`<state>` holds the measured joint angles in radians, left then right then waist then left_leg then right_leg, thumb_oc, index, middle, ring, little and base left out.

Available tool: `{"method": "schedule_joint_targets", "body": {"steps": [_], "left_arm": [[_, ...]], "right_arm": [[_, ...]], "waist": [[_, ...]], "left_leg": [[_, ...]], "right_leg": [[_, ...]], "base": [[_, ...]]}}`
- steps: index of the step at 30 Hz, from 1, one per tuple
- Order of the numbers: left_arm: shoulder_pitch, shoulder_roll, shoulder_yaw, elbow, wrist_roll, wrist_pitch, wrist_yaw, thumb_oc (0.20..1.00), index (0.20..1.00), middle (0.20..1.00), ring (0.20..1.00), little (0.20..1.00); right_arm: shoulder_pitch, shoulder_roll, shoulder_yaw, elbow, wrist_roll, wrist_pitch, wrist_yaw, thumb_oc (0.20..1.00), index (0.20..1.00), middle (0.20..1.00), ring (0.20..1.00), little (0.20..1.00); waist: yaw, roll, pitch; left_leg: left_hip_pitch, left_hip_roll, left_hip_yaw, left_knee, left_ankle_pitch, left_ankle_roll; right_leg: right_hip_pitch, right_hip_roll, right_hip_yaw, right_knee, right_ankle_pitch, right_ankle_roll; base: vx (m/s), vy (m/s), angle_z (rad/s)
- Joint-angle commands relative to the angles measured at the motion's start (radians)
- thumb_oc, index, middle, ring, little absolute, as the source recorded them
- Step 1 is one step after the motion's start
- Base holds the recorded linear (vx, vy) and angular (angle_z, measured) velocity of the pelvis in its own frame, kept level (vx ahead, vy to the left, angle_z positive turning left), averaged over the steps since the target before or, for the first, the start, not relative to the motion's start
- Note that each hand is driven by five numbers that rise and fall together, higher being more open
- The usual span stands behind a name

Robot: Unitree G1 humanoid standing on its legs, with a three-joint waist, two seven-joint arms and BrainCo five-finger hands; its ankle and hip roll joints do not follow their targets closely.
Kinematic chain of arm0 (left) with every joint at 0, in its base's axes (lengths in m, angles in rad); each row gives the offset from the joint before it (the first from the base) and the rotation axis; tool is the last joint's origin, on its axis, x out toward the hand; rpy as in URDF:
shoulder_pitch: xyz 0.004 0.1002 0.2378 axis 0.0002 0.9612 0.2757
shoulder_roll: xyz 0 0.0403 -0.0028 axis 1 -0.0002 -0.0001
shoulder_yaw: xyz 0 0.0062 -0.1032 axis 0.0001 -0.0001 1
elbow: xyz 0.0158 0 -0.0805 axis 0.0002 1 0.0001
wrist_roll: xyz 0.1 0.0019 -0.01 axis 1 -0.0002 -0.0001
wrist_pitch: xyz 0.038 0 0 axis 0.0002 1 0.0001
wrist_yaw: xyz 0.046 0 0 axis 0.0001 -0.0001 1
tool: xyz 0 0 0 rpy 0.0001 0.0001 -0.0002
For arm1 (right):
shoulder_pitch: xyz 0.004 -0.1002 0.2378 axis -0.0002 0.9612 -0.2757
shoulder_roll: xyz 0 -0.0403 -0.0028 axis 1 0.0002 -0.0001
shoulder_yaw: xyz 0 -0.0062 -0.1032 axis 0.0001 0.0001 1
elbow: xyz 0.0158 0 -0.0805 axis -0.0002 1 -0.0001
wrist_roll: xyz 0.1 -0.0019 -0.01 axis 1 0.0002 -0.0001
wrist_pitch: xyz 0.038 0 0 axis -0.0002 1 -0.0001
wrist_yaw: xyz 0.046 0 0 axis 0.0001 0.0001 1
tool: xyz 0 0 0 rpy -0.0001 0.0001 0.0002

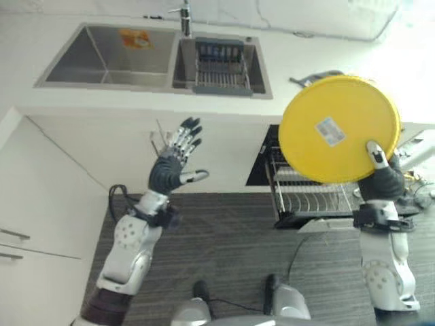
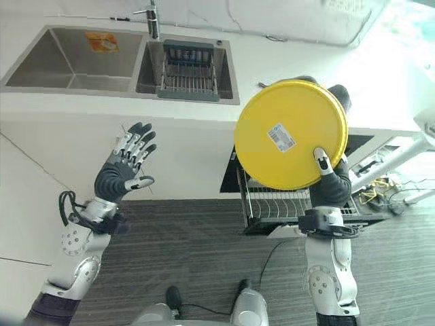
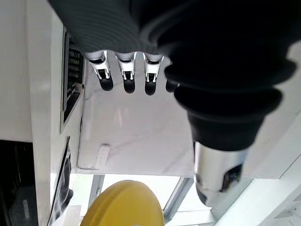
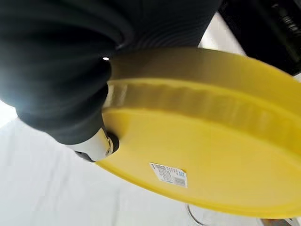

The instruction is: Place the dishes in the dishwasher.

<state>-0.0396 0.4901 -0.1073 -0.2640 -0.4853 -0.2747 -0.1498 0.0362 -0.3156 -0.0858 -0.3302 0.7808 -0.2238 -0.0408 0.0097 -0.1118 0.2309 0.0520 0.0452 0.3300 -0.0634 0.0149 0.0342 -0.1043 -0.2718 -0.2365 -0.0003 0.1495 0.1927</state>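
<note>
Your right hand (image 1: 384, 178) pinches the round, rigid yellow plastic basin (image 1: 338, 128) at its lower rim, thumb on the underside, fingers hidden behind, above the pulled-out dishwasher rack (image 1: 314, 198); it looks light and slick, so keep that rim grip while your left hand (image 1: 175, 163) hangs spread and empty.

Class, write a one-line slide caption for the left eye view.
Right hand holds a yellow basin above the pulled-out dishwasher rack; left hand open.
</note>
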Motion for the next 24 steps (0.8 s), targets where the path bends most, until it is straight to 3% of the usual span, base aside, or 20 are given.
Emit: {"method": "schedule_joint_targets", "body": {"steps": [1,5,8,10,12,13,15,17,19,24], "left_arm": [[-0.035,0.004,0.01,-0.067,0.057,-0.037,0.02,1.0,1.0,1.0,1.0,1.0],[-0.001,0.025,0.04,-0.07,0.04,-0.023,0.007,1.0,1.0,1.0,1.0,1.0],[0.035,0.013,0.051,-0.069,-0.036,0.005,-0.004,1.0,1.0,1.0,1.0,1.0],[0.06,-0.003,0.045,-0.068,-0.05,0.004,-0.017,1.0,1.0,1.0,1.0,1.0],[0.081,-0.013,0.043,-0.075,-0.05,-0.005,-0.035,1.0,1.0,1.0,1.0,1.0],[0.089,-0.019,0.041,-0.075,-0.048,-0.008,-0.04,1.0,1.0,1.0,1.0,1.0],[0.092,-0.016,0.04,-0.07,-0.068,-0.011,-0.041,1.0,1.0,1.0,1.0,1.0],[0.074,-0.02,0.03,-0.049,-0.043,-0.023,-0.031,1.0,1.0,1.0,1.0,1.0],[0.067,-0.008,0.036,-0.037,-0.036,-0.029,0.012,1.0,1.0,1.0,1.0,1.0],[0.065,-0.011,0.073,-0.032,-0.053,-0.001,0.003,1.0,1.0,1.0,1.0,1.0]], "right_arm": [[-0.074,-0.028,-0.065,-0.07,-0.073,-0.118,-0.028,0.2,0.2,0.2,0.2,0.2],[-0.1,-0.07,-0.074,-0.057,-0.133,-0.092,-0.052,0.2,0.2,0.2,0.2,0.2],[-0.114,-0.11,-0.064,-0.056,-0.213,-0.05,-0.072,0.2,0.2,0.2,0.2,0.2],[-0.119,-0.162,-0.072,-0.058,-0.273,-0.035,-0.08,0.2,0.2,0.2,0.2,0.2],[-0.115,-0.2,-0.086,-0.056,-0.296,-0.023,-0.084,0.2,0.2,0.2,0.2,0.2],[-0.116,-0.21,-0.087,-0.049,-0.31,-0.019,-0.087,0.2,0.2,0.2,0.2,0.2],[-0.125,-0.225,-0.075,-0.03,-0.379,-0.018,-0.111,0.2,0.2,0.2,0.2,0.2],[-0.117,-0.221,-0.072,-0.02,-0.437,-0.026,-0.106,0.2,0.2,0.2,0.2,0.2],[-0.1,-0.236,-0.078,-0.027,-0.493,-0.024,-0.088,0.2,0.2,0.2,0.2,0.2],[-0.045,-0.252,-0.113,-0.031,-0.596,-0.025,-0.068,0.2,0.2,0.2,0.2,0.2]], "waist": [[-0.025,0.031,-0.023],[-0.018,0.03,-0.031],[-0.022,0.04,-0.045],[-0.025,0.036,-0.043],[-0.016,0.038,-0.031],[-0.014,0.043,-0.028],[-0.021,0.07,-0.027],[-0.028,0.083,-0.034],[-0.04,0.094,-0.047],[-0.047,0.083,-0.065]], "left_leg": [[-0.028,0.087,-0.119,-0.012,-0.005,-0.084],[-0.008,0.15,-0.106,-0.008,-0.005,-0.111],[0.008,0.201,-0.081,0.022,0.006,-0.142],[-0.023,0.212,-0.076,0.174,-0.03,-0.152],[-0.097,0.201,-0.12,0.33,-0.039,-0.159],[-0.121,0.193,-0.135,0.323,-0.039,-0.16],[-0.103,0.195,-0.082,0.117,0.033,-0.167],[-0.052,0.186,-0.101,0.03,0.058,-0.163],[-0.004,0.163,-0.137,-0.015,0.044,-0.151],[0.031,0.159,-0.12,-0.024,0.019,-0.152]], "right_leg": [[0.101,0.019,0.049,-0.034,-0.012,-0.002],[0.114,0.043,0.03,-0.073,-0.035,0.004],[0.137,0.086,0.04,-0.084,-0.069,-0.017],[0.147,0.096,0.045,-0.083,-0.079,-0.048],[0.161,0.108,0.049,-0.087,-0.088,-0.075],[0.17,0.113,0.045,-0.087,-0.093,-0.076],[0.186,0.113,0.024,-0.087,-0.107,-0.054],[0.191,0.106,0.015,-0.087,-0.11,-0.045],[0.188,0.099,0.034,-0.082,-0.112,-0.033],[0.199,0.072,0.009,-0.076,-0.113,-0.009]], "base": [[0.1,-0.456,0.23],[0.09,-0.543,0.19],[0.12,-0.432,-0.02],[0.07,-0.355,-0.24],[0.02,-0.2,-0.01],[0.03,0.022,0.1],[0.07,0.142,0.1],[0.06,0.157,0.12],[0.09,0.187,-0.09],[0.09,0.098,-0.07]]}}
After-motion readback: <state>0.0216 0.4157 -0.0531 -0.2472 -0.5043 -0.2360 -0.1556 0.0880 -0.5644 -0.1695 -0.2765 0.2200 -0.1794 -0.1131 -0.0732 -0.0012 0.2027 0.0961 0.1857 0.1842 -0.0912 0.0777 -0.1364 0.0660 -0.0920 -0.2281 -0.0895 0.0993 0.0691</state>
